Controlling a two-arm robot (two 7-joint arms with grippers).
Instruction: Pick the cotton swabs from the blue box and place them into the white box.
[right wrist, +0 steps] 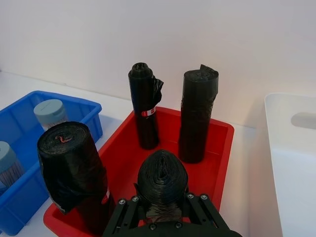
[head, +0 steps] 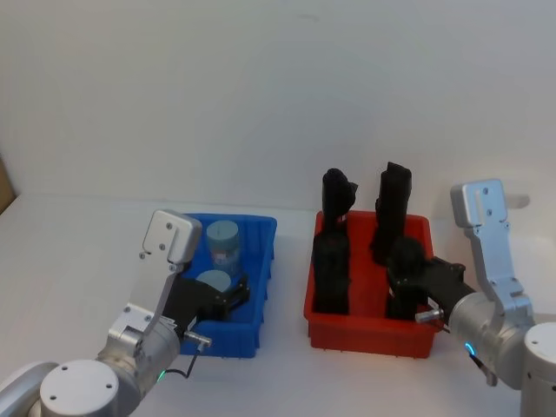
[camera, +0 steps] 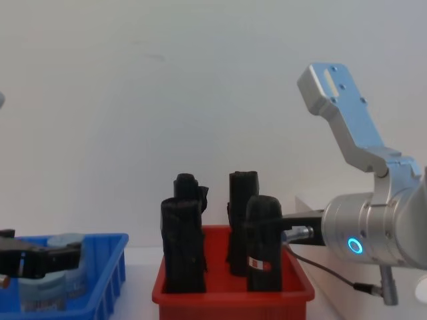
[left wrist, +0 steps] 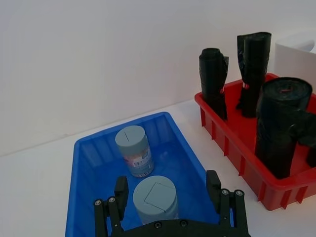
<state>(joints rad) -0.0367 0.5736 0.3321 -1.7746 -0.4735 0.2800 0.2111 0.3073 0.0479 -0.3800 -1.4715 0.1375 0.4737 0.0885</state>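
Two cotton swab jars with pale grey-blue lids stand in the blue box [head: 261,221]. The far jar [left wrist: 133,148] is free. The near jar [left wrist: 155,197] sits between the spread fingers of my left gripper [left wrist: 167,181], which is open with gaps on both sides. In the head view that gripper [head: 228,291] reaches into the blue box from the front. My right gripper [head: 408,282] is in the red bin, closed against a black roll [right wrist: 163,180]. The white box [right wrist: 296,148] stands to the right of the red bin.
The red bin [head: 365,334] sits right of the blue box and holds several upright black rolls [head: 334,195]. A bare white tabletop [head: 69,234] spreads to the left and a white wall rises behind.
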